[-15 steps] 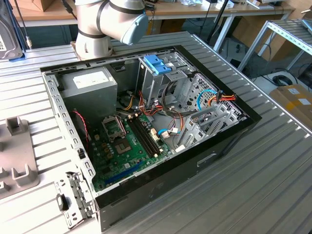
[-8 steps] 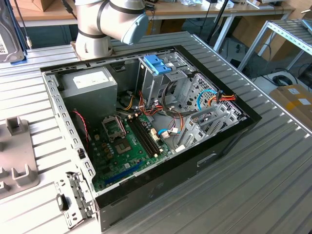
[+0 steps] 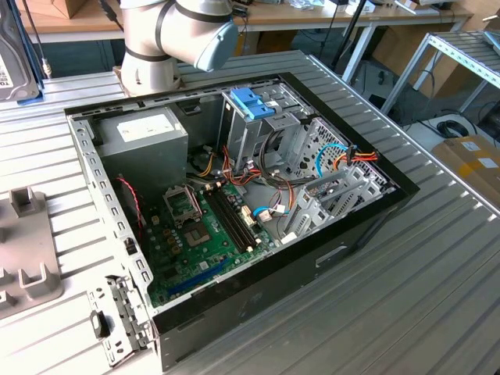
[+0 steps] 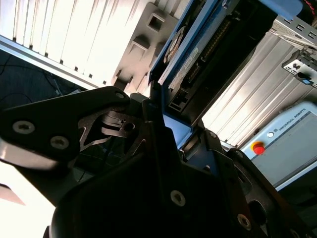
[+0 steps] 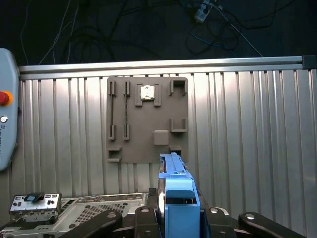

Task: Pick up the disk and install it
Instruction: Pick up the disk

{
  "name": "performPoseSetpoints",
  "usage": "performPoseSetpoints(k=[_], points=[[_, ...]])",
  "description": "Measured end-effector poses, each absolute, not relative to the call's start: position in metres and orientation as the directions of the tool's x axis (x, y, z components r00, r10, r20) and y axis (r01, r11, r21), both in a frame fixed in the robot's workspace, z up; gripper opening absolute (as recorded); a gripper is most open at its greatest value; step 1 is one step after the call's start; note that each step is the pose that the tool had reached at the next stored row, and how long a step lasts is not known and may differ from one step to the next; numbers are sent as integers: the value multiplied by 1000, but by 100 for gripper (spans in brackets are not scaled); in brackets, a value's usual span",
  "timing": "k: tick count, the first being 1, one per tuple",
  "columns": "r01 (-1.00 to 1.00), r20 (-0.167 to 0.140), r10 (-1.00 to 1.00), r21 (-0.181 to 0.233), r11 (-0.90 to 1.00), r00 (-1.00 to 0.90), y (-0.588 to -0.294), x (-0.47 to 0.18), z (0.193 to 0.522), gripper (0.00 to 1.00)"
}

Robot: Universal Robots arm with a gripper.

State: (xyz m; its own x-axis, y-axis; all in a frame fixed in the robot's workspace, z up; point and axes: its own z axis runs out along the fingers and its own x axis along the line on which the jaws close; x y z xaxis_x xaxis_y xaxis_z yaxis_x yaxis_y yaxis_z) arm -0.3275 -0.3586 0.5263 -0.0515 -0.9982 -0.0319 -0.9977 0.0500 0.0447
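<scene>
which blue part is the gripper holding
The light-blue frame of the disk, gripped edge-on in the gripper; the blue latch sits atop the metal cage.

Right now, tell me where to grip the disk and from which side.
Clamp the disk across its two flat faces at one end, approaching end-on, as the gripper holds it in the first wrist view. It is thin, so those parallel faces suit the jaws.
</scene>
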Motion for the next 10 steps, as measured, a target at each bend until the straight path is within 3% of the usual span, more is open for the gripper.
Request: performPoseSetpoints(k=[10], points=[[-998,-32,-998,45,50,-51,-361,-327,526,37]])
